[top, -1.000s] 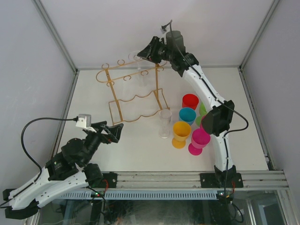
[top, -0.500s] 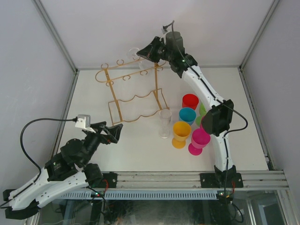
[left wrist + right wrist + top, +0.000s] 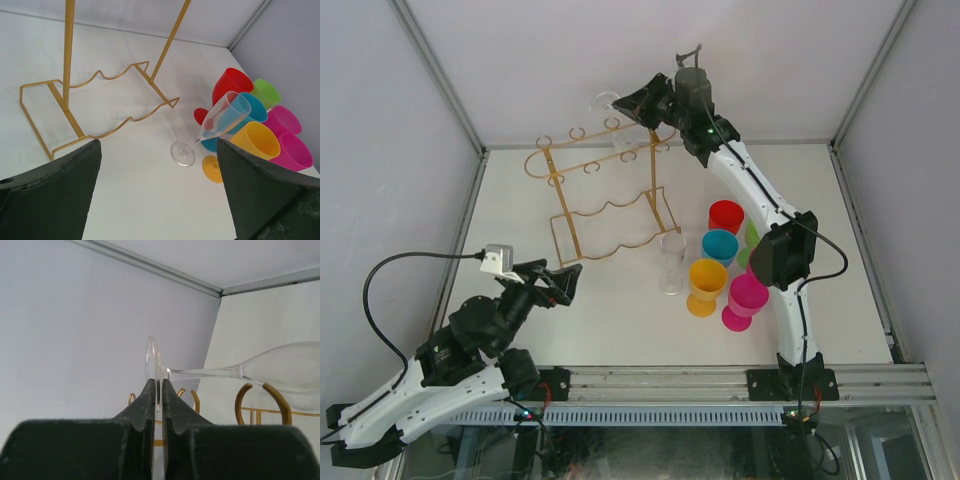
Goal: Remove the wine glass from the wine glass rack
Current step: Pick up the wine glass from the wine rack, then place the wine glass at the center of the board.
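The clear wine glass [image 3: 210, 372] hangs upside down, its stem running just above the curled gold loops of the wine glass rack [image 3: 262, 395]. My right gripper [image 3: 160, 382] is shut on the rim of the glass's round foot [image 3: 607, 102], up at the rack's top rails [image 3: 590, 160] near the back wall. The bowl [image 3: 287, 365] points down. Low at the front left, my left gripper [image 3: 570, 275] stands open with nothing between its fingers, facing the rack's wavy base [image 3: 100, 107].
A second clear glass [image 3: 671, 263] stands on the table right of the rack base. Beside it cluster coloured stemmed cups: red [image 3: 726, 216], blue [image 3: 719, 246], yellow [image 3: 706, 283], pink [image 3: 746, 299] and green [image 3: 265, 92]. White walls enclose the table.
My right gripper has shut on the glass's foot and risen a little with it above the top rails. The left arm has not moved.
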`<action>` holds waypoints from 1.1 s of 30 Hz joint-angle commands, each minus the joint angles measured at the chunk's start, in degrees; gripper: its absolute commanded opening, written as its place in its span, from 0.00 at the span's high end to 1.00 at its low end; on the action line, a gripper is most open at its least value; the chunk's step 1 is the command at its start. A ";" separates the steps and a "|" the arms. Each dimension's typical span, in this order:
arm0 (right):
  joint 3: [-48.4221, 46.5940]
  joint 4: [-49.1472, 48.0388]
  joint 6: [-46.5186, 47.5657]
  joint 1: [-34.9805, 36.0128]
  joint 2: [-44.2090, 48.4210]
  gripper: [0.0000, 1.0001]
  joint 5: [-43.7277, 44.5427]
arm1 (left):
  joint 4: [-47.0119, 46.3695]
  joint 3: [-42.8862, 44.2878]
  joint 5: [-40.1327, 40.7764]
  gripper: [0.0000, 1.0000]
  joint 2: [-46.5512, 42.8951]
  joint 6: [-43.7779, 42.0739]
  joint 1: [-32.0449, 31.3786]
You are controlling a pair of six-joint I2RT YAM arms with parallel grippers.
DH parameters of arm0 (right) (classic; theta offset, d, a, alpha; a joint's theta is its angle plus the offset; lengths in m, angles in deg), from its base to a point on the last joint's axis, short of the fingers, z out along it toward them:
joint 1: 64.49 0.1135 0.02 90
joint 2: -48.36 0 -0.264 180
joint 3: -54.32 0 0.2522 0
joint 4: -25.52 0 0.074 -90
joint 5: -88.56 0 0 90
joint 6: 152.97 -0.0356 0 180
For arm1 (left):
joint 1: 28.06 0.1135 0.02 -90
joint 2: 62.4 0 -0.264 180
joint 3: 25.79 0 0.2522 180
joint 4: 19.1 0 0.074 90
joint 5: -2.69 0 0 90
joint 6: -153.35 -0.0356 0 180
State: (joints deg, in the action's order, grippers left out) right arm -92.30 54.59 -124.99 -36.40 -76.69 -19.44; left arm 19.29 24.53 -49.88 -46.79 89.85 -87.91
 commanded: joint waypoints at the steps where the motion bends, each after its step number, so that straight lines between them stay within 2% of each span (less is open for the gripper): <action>1: -0.50 -6.38 -2.21 -0.62 2.58 1.00 0.78 | -0.70 1.41 0.73 0.00 -0.18 1.01 0.19; 12: -2.65 -11.54 -2.05 -2.68 2.23 1.00 2.13 | -0.72 1.59 0.10 0.00 0.14 1.18 0.22; 16: -4.54 -12.97 3.04 -4.52 2.93 1.00 2.52 | -0.72 1.68 0.01 0.00 -0.02 1.18 0.23; 20: -4.18 -9.30 5.03 -8.77 5.13 1.00 1.57 | -0.20 1.86 -0.08 0.00 -0.15 1.44 0.21; 27: 11.24 -9.69 7.37 -14.73 17.57 1.00 -3.88 | -1.86 1.15 -1.34 0.00 -0.21 0.66 0.18; 33: 26.15 -9.66 13.38 -16.27 31.26 1.00 -6.55 | -2.94 1.88 -1.67 0.00 0.85 0.66 0.18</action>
State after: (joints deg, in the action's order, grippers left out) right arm -71.38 49.52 -117.06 -53.66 -56.56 -22.02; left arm 19.22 24.53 -50.43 -46.76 90.31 -87.91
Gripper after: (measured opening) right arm 0.013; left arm 0.998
